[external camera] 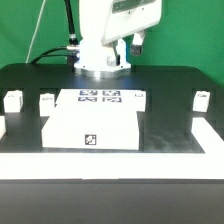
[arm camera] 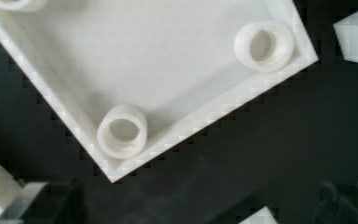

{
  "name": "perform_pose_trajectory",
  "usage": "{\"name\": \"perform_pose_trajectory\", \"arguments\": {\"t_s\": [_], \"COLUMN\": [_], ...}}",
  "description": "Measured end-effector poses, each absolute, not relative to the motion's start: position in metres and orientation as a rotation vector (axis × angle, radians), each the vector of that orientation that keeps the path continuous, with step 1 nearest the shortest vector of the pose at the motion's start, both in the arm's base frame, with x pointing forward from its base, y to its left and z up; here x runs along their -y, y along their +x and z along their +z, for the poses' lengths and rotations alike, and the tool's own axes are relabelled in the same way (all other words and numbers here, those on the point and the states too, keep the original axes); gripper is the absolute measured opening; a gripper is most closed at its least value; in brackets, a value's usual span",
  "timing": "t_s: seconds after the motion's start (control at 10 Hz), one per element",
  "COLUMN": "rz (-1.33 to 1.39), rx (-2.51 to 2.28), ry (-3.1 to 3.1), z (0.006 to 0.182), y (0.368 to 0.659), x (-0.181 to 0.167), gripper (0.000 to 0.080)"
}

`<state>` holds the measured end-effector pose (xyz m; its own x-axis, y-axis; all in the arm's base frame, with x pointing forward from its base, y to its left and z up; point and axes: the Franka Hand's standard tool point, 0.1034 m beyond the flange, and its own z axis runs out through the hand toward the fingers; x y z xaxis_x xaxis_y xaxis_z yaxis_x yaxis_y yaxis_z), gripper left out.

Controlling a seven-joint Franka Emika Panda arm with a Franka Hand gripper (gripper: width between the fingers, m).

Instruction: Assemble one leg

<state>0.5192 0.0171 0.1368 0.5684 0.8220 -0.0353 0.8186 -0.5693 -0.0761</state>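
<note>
The arm (external camera: 108, 30) hangs over the far middle of the desk (external camera: 170, 85), above the marker board (external camera: 100, 97). Its fingers (arm camera: 23, 204) show in the wrist view only as dim dark shapes, spread wide with nothing between them. That view looks down on a corner of the white tabletop (external camera: 92, 128) and two round sockets (arm camera: 265, 42). Four small posts stand in a far row. The first leg (external camera: 13, 101) and second leg (external camera: 46, 100) are at the exterior view's left. The third leg (external camera: 137, 96) is just right of the marker board, and the fourth leg (external camera: 201, 100) is well to the right.

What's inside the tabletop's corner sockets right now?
On the tabletop, one socket and a second socket are empty. A third socket is cropped, the fourth out of view.
</note>
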Motion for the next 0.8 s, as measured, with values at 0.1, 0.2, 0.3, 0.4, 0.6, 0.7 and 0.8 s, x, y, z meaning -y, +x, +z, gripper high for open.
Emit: {"name": "perform_pose_trajectory", "arguments": {"t_s": [0.1, 0.2, 0.3, 0.4, 0.6, 0.7, 0.8], "rz": [0.103, 0.103, 0.103, 0.105, 0.106, 0.106, 0.112], "rx": [1.432, 1.432, 1.433, 1.433, 1.433, 1.456, 1.575], "ry": [-2.737, -2.736, -2.736, -2.736, -2.736, -2.722, -2.648], "z": [0.1368, 0.1368, 0.1367, 0.1362, 0.1358, 0.1352, 0.1319], "y": [0.5192, 0.5192, 0.5191, 0.5190, 0.5188, 0.5184, 0.5159], "x": [-0.0171, -0.0171, -0.0170, -0.0170, -0.0170, -0.0163, -0.0117], "gripper": [0.0650, 0.0650, 0.0650, 0.0650, 0.0650, 0.0650, 0.0650]}}
